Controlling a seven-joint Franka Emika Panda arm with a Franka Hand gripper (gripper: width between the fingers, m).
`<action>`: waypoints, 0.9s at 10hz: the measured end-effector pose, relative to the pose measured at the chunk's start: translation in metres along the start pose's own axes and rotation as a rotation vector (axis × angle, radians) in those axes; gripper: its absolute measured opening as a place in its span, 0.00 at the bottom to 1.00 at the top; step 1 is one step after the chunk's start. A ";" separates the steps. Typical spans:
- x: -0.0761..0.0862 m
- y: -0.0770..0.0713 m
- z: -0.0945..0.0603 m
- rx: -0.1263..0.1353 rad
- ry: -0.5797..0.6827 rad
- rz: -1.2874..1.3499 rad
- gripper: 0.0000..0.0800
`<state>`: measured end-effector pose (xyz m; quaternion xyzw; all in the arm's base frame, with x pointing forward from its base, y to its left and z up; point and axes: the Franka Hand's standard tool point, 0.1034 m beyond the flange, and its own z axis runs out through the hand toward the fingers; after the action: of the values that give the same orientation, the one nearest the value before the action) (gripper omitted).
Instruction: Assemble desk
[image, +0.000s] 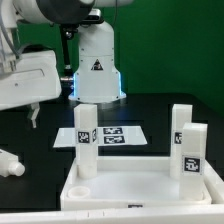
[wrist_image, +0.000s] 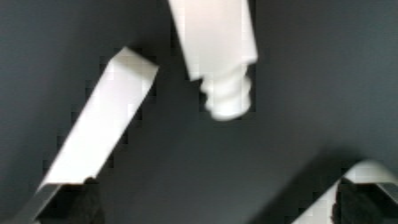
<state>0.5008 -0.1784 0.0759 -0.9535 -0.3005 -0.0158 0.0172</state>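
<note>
The marker board (image: 110, 135) lies flat on the black surface (image: 170, 110), between the white robot base (image: 96, 65) behind it and the desk's tabletop panel (image: 140, 185) in front. The panel sits near the camera, rim up, with a round socket (image: 80, 186) showing in its corner on the exterior view's left. Three white block legs with black-and-white tags stand upright at the panel: one leg (image: 86, 140) on the exterior view's left, a front leg (image: 191, 152) on the exterior view's right, and a rear leg (image: 180, 122) just behind that one. A fourth leg (image: 10, 165) lies on the surface at the exterior view's left edge, apart from the panel.

The arm reaches in from the upper left of the exterior view, and its hand (image: 33, 113) hangs above the surface, well apart from the panel. Its jaws stand wide and hold nothing. In the wrist view, a lying leg with a threaded tip (wrist_image: 222, 60) and a long white edge (wrist_image: 107, 115) lie on the dark surface, blurred, with dark fingertips (wrist_image: 365, 200) at the frame's corners.
</note>
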 end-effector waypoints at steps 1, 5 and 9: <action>-0.013 -0.004 0.014 -0.022 -0.021 -0.090 0.81; -0.029 -0.001 0.020 -0.035 -0.066 -0.269 0.81; -0.067 -0.009 0.056 0.005 -0.130 -0.208 0.81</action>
<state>0.4415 -0.2071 0.0178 -0.9162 -0.3982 0.0451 -0.0019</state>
